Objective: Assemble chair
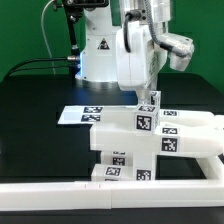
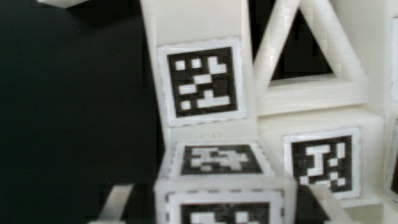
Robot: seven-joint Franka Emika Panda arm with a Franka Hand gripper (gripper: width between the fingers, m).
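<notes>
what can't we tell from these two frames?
- Gripper: firmness of grip unclear; small in the exterior view, blurred and cut off in the wrist view.
- Chair: joints between pieces too small to judge in the exterior view; the wrist view crops it at the top, right and bottom.
- Marker board: far end hidden behind the chair.

A green wall (image 1: 35, 30) fills the upper left and upper right of the exterior view, evenly lit. Below it a black table (image 1: 30, 95) spans the middle of the frame, its surface matte with a faint sheen. A white rail (image 1: 60, 190) runs along the bottom edge of the frame.
</notes>
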